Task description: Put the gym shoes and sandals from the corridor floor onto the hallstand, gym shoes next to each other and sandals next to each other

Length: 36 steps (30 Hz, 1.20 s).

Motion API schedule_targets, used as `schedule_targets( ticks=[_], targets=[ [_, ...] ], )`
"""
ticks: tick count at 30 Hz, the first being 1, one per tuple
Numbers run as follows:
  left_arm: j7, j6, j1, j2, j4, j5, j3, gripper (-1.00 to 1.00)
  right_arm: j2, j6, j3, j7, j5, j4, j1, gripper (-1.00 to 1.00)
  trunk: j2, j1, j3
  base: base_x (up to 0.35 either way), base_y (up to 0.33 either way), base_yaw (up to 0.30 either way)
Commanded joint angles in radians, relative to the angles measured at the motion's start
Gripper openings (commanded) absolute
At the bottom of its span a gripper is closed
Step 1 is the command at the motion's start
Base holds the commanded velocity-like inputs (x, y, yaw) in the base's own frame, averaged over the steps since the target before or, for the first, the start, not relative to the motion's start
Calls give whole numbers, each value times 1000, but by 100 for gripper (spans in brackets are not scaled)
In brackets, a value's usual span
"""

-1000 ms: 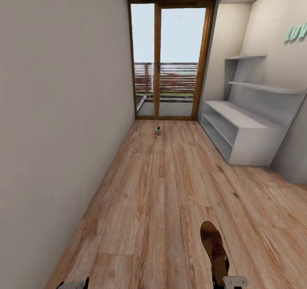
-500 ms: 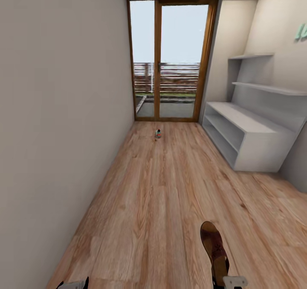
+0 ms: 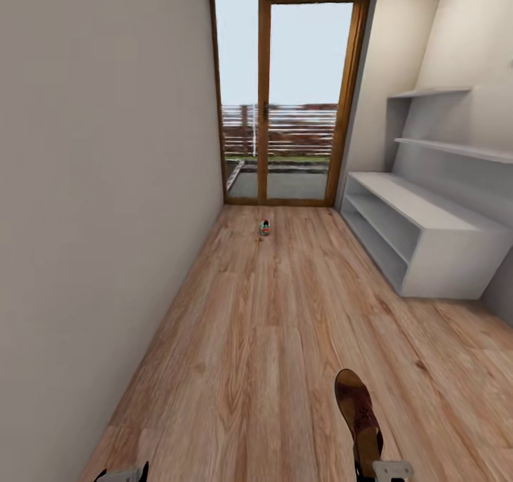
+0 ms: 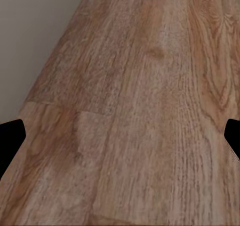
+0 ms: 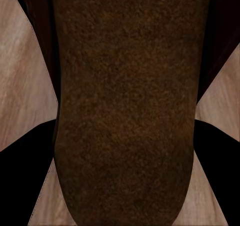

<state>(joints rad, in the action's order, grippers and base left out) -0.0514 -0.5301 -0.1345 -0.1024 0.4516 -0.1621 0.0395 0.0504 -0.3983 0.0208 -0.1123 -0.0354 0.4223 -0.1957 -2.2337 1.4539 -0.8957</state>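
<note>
Right gripper (image 5: 122, 151): closed around a dark reddish-brown sandal (image 3: 360, 419), dark fingers pressed against both flanks of the sole in the right wrist view; sandal carried toe-forward at the lower right of the head frame, above the corridor floor (image 3: 271, 325).
Left gripper (image 4: 120, 136): spread wide, nothing between the dark fingertips (image 4: 11, 136) at the frame edges of the left wrist view, bare planks beneath.
Hallstand (image 3: 427, 236): right side of the head frame, mid-height, two open tiers facing the corridor, two staggered shelves above; no shoes visible on it from this angle.
Gym shoe (image 3: 264, 227): small and far off, centre of the head frame, on the planks just before the glass door (image 3: 288, 97); second gym shoe and second sandal not made out.
Risk, grip: likely a pinch across the sole sides only; possible slip or rotation of the sandal during the drive, ending back on the floor.
Risk, approach: long toe projecting ahead of the hand; probable knock against the hallstand's end panel or tier edge if swung in too early.
Risk, placement: a spot too central on a tier could leave no adjoining room for its partner.
Head view alone: corridor layout, hallstand, distant gym shoe, sandal's toe.
Right wrist view alone: finger contact on the sole flanks, rough brown footbed close up.
Left wrist view alone: open, empty state of the left hand, wall foot at upper left.
</note>
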Motion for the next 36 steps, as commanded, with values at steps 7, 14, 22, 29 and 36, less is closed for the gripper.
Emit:
schedule_targets(
  ticks=[7,14,22,29,36],
  targets=[
    [-5,-2,-1,1,-1,-8,0,100,1,-2,2,-6,-4,0,-1,-100,0,0,-1,340,0,0],
    [-5,-2,-1,1,-1,-8,0,100,3,-2,1,-7,-6,0,-1,-100,0,0,-1,340,0,0],
    [-5,-2,-1,1,-1,-8,0,100,3,-2,0,-8,-5,0,-1,-100,0,0,-1,340,0,0],
    [-5,-3,-1,2,-1,-8,0,100,1,-2,1,-7,-2,0,-1,-100,0,0,-1,340,0,0],
    [-5,-2,-1,1,-1,-7,0,100,1,-2,1,-6,-1,1,-1,-100,0,0,-1,340,0,0]
  ],
)
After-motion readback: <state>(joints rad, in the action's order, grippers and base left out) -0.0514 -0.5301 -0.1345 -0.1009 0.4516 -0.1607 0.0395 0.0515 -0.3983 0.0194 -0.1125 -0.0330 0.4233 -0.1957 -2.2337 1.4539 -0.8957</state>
